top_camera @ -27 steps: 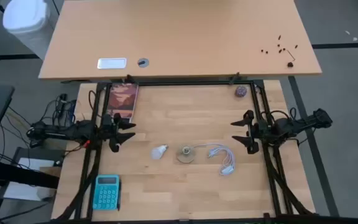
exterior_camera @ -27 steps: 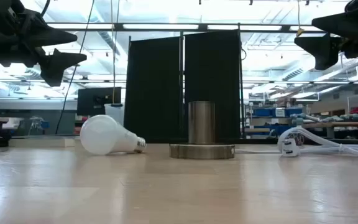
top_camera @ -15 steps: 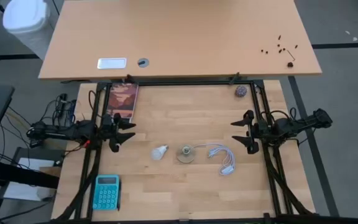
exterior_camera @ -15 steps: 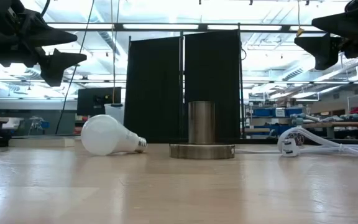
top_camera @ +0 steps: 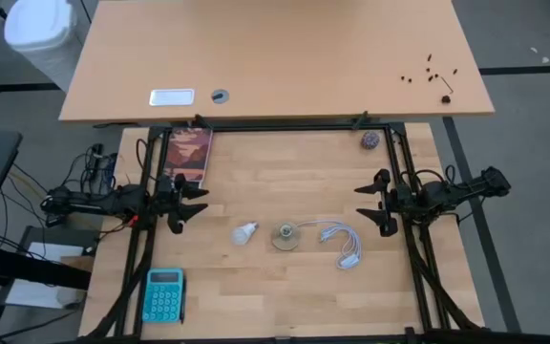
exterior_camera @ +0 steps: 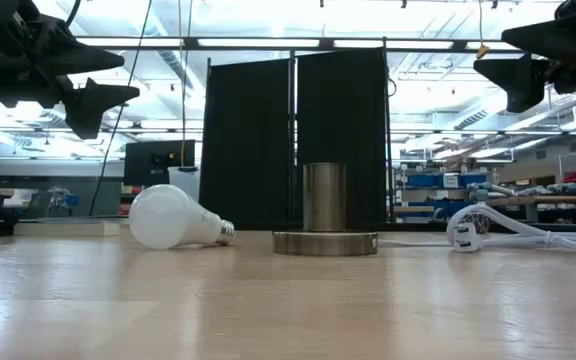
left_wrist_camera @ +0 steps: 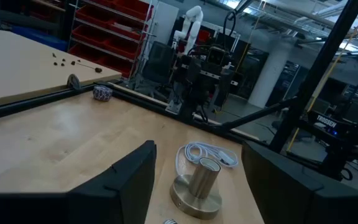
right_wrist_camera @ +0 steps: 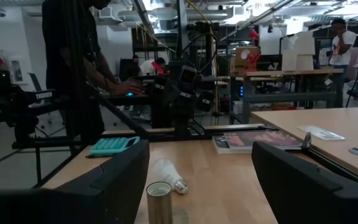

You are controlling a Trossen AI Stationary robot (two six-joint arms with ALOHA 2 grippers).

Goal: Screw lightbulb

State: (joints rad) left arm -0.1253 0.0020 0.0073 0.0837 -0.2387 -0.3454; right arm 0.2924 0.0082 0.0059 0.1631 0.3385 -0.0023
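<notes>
The white lightbulb (top_camera: 245,232) lies on its side on the table, its screw base toward the socket; it also shows in the low view (exterior_camera: 176,218) and the right wrist view (right_wrist_camera: 168,172). The round metal socket (top_camera: 285,236) stands upright on its disc base (exterior_camera: 325,242), with a white cable (top_camera: 342,241) coiled to its right. My left gripper (top_camera: 196,204) is open, raised at the table's left side, left of the bulb. My right gripper (top_camera: 369,203) is open, raised at the right side, right of the cable.
A book (top_camera: 189,156) lies at the far left. A teal calculator (top_camera: 163,294) lies at the near left. A small dark ball (top_camera: 370,140) sits at the far right. People show in the room beyond the table.
</notes>
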